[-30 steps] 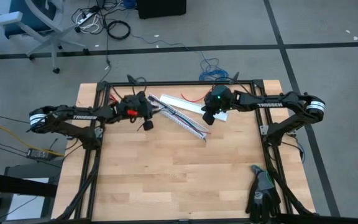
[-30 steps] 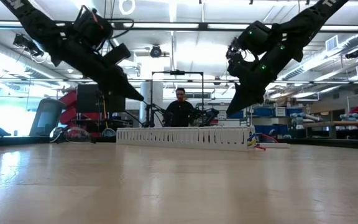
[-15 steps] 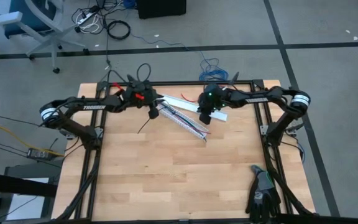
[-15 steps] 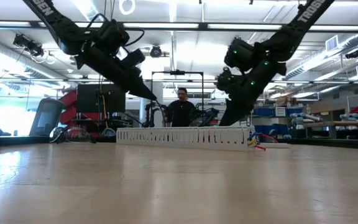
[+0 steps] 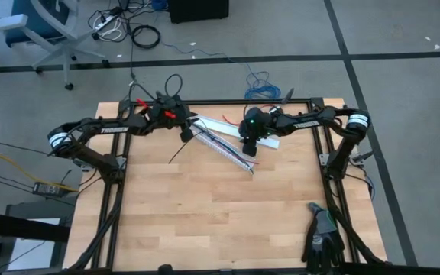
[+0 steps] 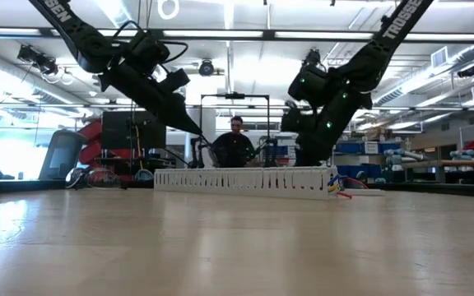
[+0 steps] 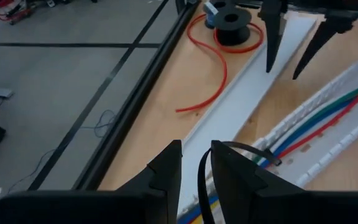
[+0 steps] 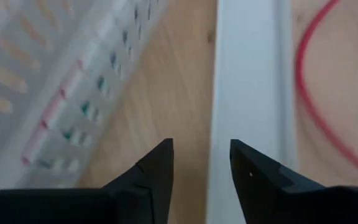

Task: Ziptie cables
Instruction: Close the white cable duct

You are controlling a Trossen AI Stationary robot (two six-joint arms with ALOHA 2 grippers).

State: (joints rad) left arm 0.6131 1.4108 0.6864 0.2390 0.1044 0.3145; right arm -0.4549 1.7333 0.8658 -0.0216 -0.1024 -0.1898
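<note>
Both arms reach in over the far half of the wooden desk (image 5: 205,206), meeting near a white slotted cable duct (image 5: 224,147) that lies slantwise on the boards. The cables (image 7: 328,115), red, green and blue strands running side by side, lie inside that duct, showing through its slots. The left tool (image 7: 196,163) hangs above the duct's far-left end with its two dark fingers (image 7: 166,163) drawn close together, holding nothing; a thin black zip tie (image 7: 229,158) curls up in front of them and loops over toward the duct. From overhead the left tool (image 5: 183,134) sits just off the duct's end, close to the desk's far rail. The right tool (image 8: 201,165) is down low beside the duct, near its middle, its fingers (image 8: 157,165) parted with bare wood and the edge of a flat white strip (image 8: 247,81) showing in the gap; nothing is in its grip. From overhead the right tool (image 5: 249,148) hovers right by the duct's side. A single thin red wire (image 7: 213,68) curls across the boards beyond the white strip, by a black spool (image 7: 232,23). Across the room, past the duct in the level view, a person (image 6: 234,148) sits behind the desk. A dark glove (image 5: 321,233) lies at the near right corner.
</note>
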